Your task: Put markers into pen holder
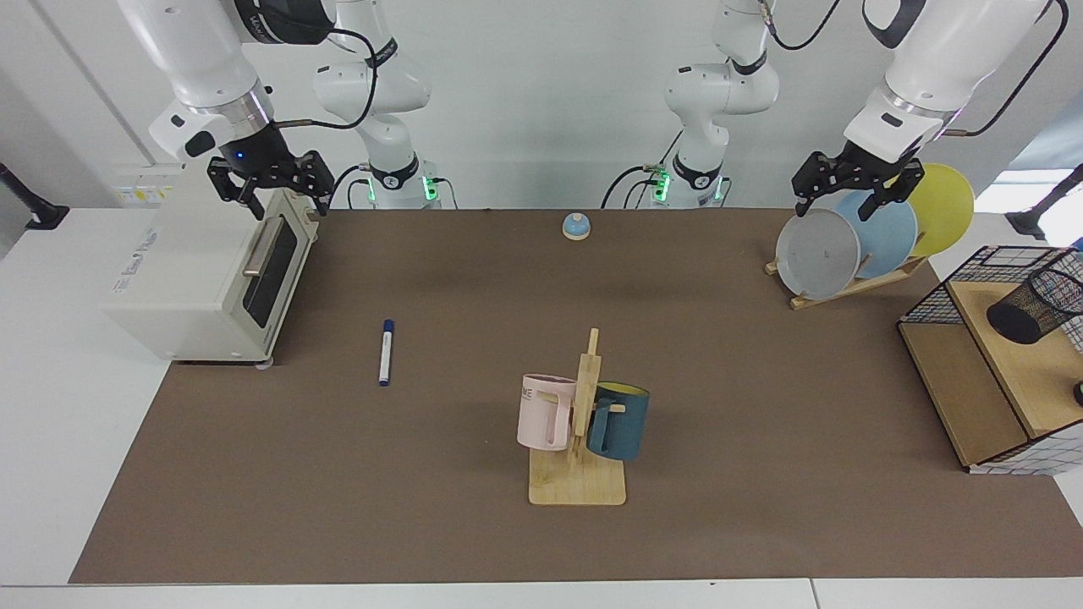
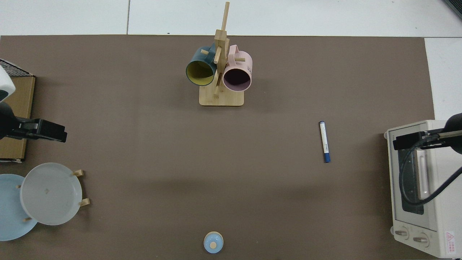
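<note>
One marker (image 1: pixel 386 353) lies flat and untouched on the brown mat beside the toaster oven (image 1: pixel 203 279), well apart from the pen holder (image 1: pixel 1034 306) in the wire basket (image 1: pixel 935 292), so everything remains to do, with right claw (image 1: pixel 271 203) and left claw (image 1: pixel 854 199) raised, spread, empty.

My right gripper (image 1: pixel 271 196) hangs with fingers spread above the toaster oven (image 1: pixel 207 283) at the mat's far corner. My left gripper (image 1: pixel 856 196), also spread, hovers over the plates (image 1: pixel 846 245). The marker (image 1: pixel 386 353) lies on the brown mat (image 1: pixel 423 474); the pen holder (image 1: pixel 1036 306) stands upright inside the wire basket (image 1: pixel 939 292).
</note>
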Tool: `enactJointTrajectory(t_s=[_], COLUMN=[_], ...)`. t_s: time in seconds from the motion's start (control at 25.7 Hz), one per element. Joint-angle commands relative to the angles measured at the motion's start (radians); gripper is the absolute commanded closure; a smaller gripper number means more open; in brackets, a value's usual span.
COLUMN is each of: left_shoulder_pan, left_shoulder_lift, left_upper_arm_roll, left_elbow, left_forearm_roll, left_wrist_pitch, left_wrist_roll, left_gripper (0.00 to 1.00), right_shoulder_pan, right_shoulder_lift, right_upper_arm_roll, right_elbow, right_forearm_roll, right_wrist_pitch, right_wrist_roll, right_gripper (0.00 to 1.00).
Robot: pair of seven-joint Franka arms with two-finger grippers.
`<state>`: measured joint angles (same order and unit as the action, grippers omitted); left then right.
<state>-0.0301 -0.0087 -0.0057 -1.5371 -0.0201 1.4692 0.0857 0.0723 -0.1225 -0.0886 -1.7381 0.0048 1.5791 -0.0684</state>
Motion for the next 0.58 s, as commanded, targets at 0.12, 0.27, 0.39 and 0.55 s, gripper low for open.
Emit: enactJointTrajectory(t_s=[0.12, 0.27, 0.39, 0.55], left_shoulder_pan=[0.010, 0.010, 0.010, 0.010], left_shoulder_lift=[0.009, 0.009, 0.009, 0.009], left_upper_arm_roll=[-0.005, -0.005, -0.005, -0.005], left_elbow=[0.023, 0.023, 0.023, 0.023], left_forearm_roll=[-0.011, -0.011, -0.011, -0.011], left_wrist_pitch=[-0.020, -0.020, -0.020, -0.020], left_wrist_roll=[0.002, 0.002, 0.002, 0.002], left_gripper=[0.00, 0.00, 0.00, 0.00], right_shoulder_pan=[-0.011, -0.014, -0.013, -0.008], right_shoulder_lift=[-0.016, -0.016, -0.016, -0.016], right_upper_arm_roll=[0.006, 0.006, 0.006, 0.006], right_elbow=[-0.024, -0.024, -0.027, -0.038], right_forearm_roll=[-0.011, -0.011, -0.017, -0.019], right_wrist_pitch=[0.028, 0.030, 0.061, 0.081], right_wrist_roll=[-0.016, -0.013, -0.021, -0.021], right_gripper=[0.00, 0.00, 0.00, 0.00])
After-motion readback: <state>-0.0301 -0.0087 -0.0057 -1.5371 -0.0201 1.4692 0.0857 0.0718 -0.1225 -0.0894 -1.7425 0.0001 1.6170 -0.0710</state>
